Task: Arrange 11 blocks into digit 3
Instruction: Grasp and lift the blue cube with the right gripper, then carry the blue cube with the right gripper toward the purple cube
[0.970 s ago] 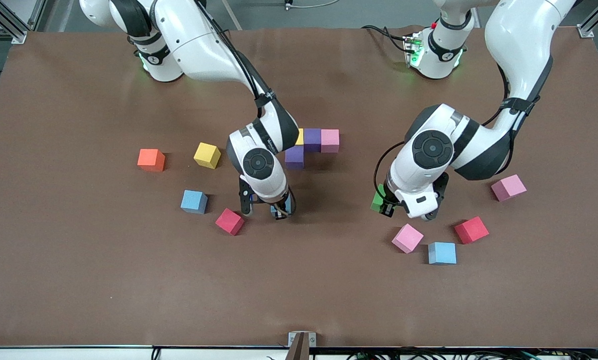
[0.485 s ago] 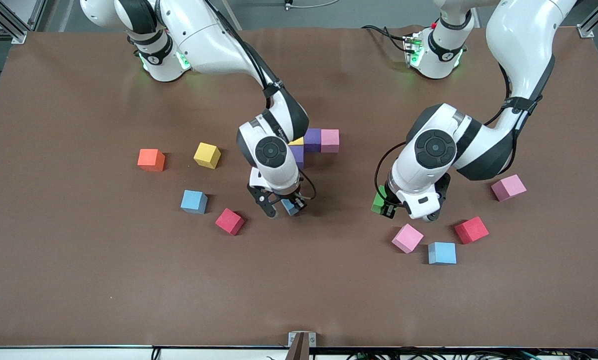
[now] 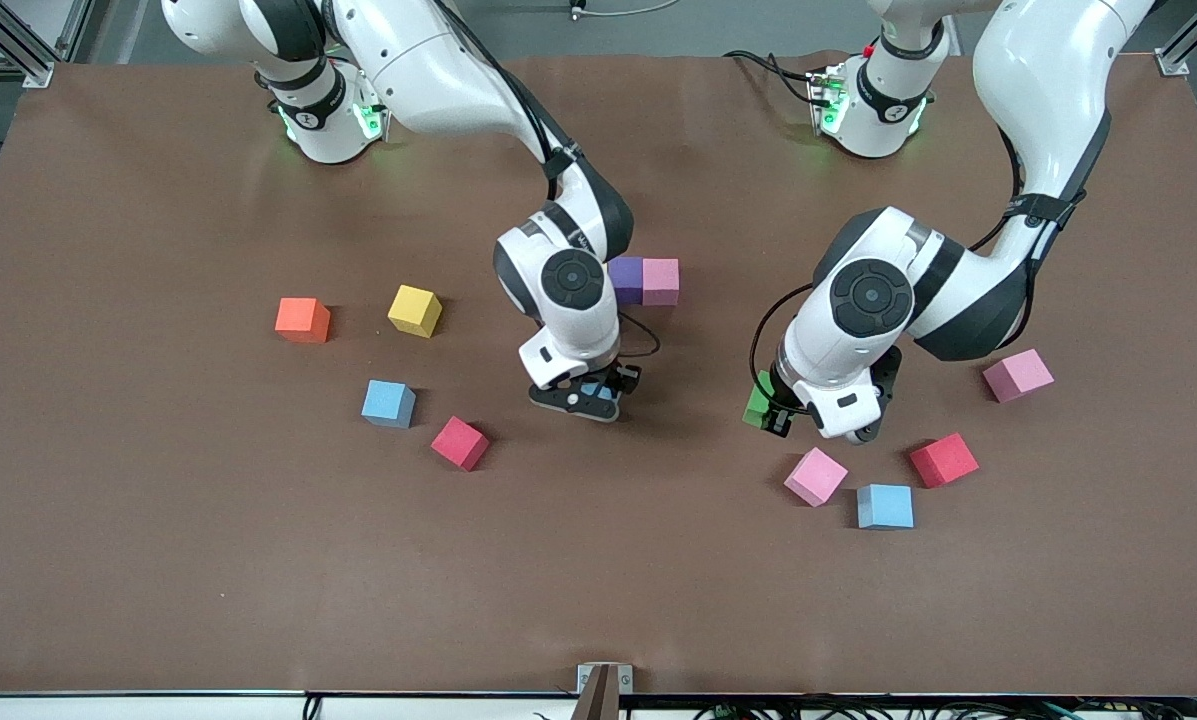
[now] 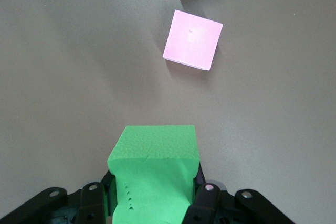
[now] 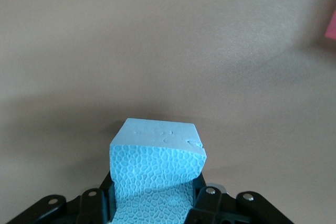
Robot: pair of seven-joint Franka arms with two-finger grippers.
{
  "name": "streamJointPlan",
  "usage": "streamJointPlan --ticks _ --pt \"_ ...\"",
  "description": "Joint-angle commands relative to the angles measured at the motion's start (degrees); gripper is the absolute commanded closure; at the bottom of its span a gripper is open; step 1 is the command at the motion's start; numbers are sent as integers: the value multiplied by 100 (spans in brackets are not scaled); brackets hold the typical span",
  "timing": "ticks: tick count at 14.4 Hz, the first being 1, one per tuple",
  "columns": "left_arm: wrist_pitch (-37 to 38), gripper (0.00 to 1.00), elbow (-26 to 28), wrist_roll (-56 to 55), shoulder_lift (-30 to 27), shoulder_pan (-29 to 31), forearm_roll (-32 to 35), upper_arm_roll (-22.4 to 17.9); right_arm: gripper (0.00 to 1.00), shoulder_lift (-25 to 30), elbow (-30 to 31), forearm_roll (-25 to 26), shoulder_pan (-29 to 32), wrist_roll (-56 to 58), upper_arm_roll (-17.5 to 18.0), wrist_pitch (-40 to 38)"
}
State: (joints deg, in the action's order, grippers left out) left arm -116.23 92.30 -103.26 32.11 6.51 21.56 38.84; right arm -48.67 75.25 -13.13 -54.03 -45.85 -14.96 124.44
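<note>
Across the brown desk (image 3: 158, 560), going from the right arm's end: orange cube (image 3: 303, 319), yellow block (image 3: 415, 310), light blue block (image 3: 389, 403) and red block (image 3: 460, 443) nearer the front camera. Mid-desk, right claw (image 3: 590, 392) clamps a light blue cube (image 5: 155, 174), foam face pebbled and dented, above bare desk. Purple block (image 3: 626, 280) touches pink block (image 3: 661, 281), start of the figure; arm hides the rest. Left claw (image 3: 773, 410) pinches the green cube (image 4: 152, 174), matte, squeezed, over the desk. Nearby lie loose pink (image 3: 815, 476), blue (image 3: 884, 506), red (image 3: 944, 459), dusky pink (image 3: 1018, 375) blocks. No readable writing.
</note>
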Motion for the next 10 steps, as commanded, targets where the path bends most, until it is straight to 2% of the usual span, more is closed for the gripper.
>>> streamJointPlan --ticks 1,7,10 --pt "136 84 -72 60 -73 52 32 63 99 278 121 144 -11 830 -33 -603" --pt "127 84 -204 349 76 165 41 10 100 534 508 22 32 1297 10 -631" --pt "127 84 -212 587 146 315 23 1 99 560 736 -451 59 1595 10 -369"
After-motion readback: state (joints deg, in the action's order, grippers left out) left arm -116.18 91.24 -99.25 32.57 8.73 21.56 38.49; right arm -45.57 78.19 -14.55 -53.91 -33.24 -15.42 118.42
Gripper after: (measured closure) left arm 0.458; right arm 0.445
